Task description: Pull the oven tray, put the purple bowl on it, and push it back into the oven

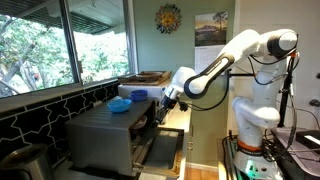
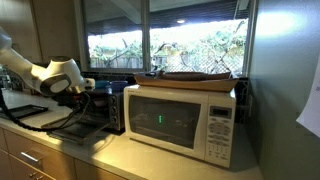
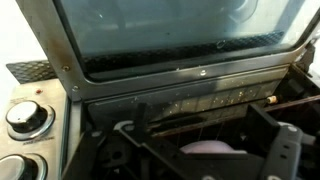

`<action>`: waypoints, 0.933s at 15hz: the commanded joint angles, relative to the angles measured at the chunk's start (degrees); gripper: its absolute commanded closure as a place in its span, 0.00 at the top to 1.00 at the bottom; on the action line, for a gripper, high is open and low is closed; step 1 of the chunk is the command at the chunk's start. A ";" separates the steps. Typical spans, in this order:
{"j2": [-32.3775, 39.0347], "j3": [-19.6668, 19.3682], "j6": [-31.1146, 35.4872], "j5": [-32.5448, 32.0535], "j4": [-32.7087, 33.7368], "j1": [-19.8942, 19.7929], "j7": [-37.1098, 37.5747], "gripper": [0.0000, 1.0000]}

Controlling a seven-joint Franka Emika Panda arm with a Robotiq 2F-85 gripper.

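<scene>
In the wrist view my gripper (image 3: pixel 208 158) is open, its dark fingers (image 3: pixel 130 150) spread wide at the bottom of the picture. Between them shows the pale top of the purple bowl (image 3: pixel 212 146); nothing presses on it. Just beyond it lie the thin bars of the dark oven tray (image 3: pixel 190 126), at the mouth of the oven (image 3: pixel 60 90). The glass-paned door (image 3: pixel 180 35) fills the top of this view. In both exterior views the gripper (image 1: pixel 160 108) (image 2: pixel 86 90) is at the front of the grey oven (image 1: pixel 105 135) (image 2: pixel 105 108), whose door (image 1: pixel 162 150) hangs open. The bowl is hidden in the second.
A blue bowl (image 1: pixel 120 104) sits on top of the oven. A white microwave (image 2: pixel 185 120) stands beside the oven on the counter. Three control knobs (image 3: pixel 25 118) are right of the cavity. Windows line the wall behind.
</scene>
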 commanded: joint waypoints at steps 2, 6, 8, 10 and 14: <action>-8.82 -0.12 -19.64 -1.83 1.02 -4.67 -4.49 1.00; -14.17 0.74 -35.77 -2.92 5.78 -9.20 -5.44 1.00; -15.91 0.88 -41.24 -2.64 8.57 -10.68 -5.34 1.00; -17.19 1.20 -44.85 -2.49 11.21 -12.01 -5.21 1.00; -18.50 1.44 -50.16 -2.18 15.88 -13.58 -5.46 1.00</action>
